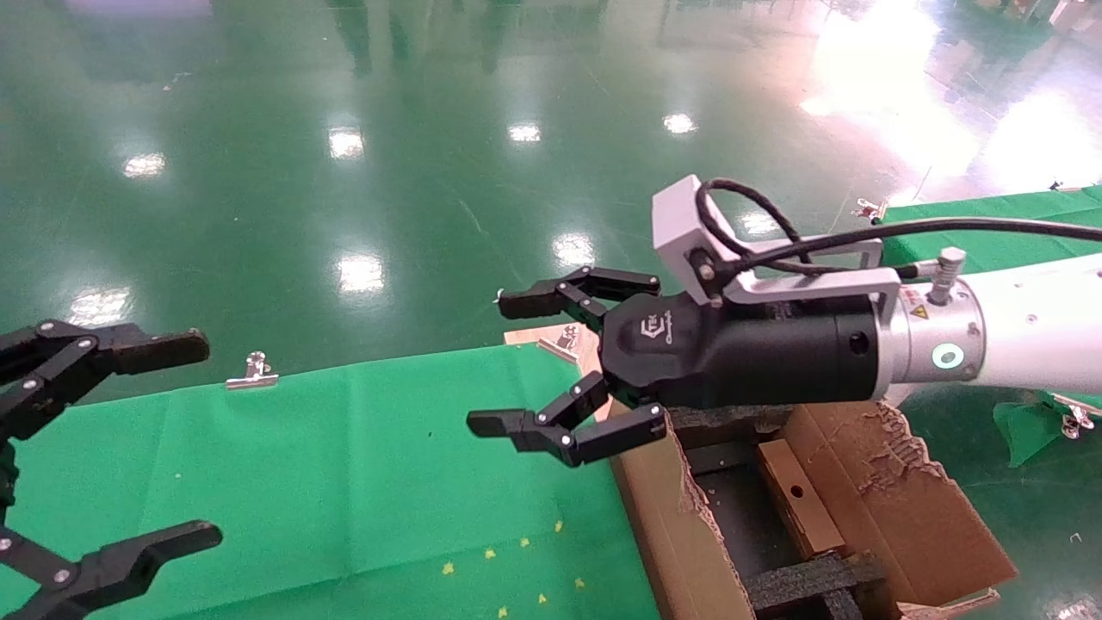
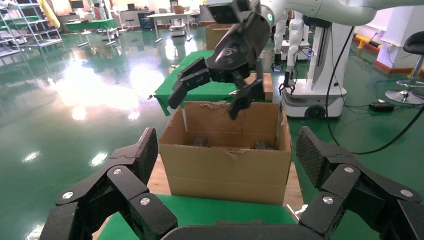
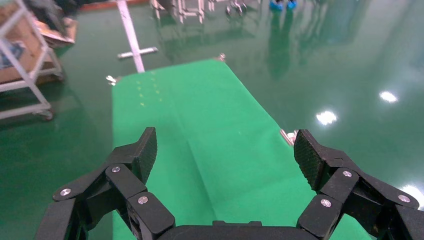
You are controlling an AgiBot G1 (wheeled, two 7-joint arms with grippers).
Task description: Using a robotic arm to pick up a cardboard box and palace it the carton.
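Hands [image 1: 516,362] [image 1: 112,448] x2 open, 1 carton [image 1: 680,534]

Our head camera looking down close over the carton [image 1: 861,508], our left wrist camera facing it nearby, our right wrist camera facing away.

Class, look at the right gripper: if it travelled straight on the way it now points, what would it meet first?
Probably the green cloth. The open, empty right gripper aims across it, away from the carton; nothing stands between in the wrist view, though depth is uncertain.
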